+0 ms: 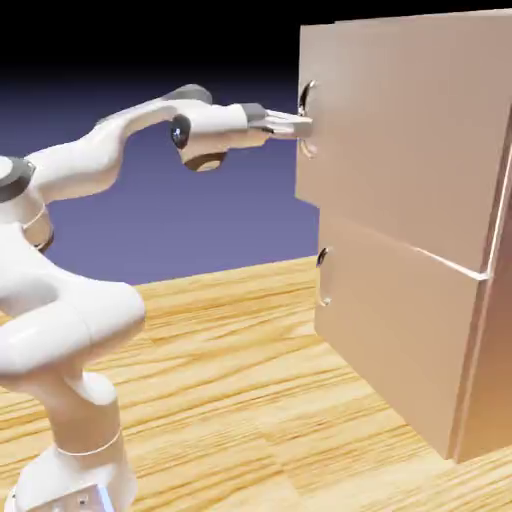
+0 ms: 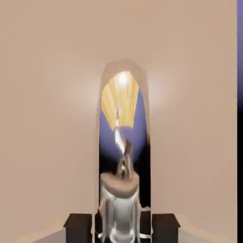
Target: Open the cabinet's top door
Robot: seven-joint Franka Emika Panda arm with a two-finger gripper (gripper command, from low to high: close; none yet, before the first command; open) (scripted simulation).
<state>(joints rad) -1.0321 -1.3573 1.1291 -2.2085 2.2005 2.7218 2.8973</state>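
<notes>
- Got the fingers (image 2: 165, 228) of the gripper (image 1: 304, 128) closed on the top handle (image 1: 306, 98), with a bit of that shiny curve showing between the tips in the hand view.
- Right in front of the fingertips: the top door (image 1: 402, 130), a big flat tan panel filling most of the hand view around the handle.
- Reaching across to the cabinet (image 1: 490, 395) at the exterior view's right, with the white arm (image 1: 85, 165) coming in from the left.
- Below the fingers, well apart from them: the lower door (image 1: 385, 330) with its own small handle (image 1: 322, 278).
- Can't tell from these whether the top door is slightly ajar.
</notes>
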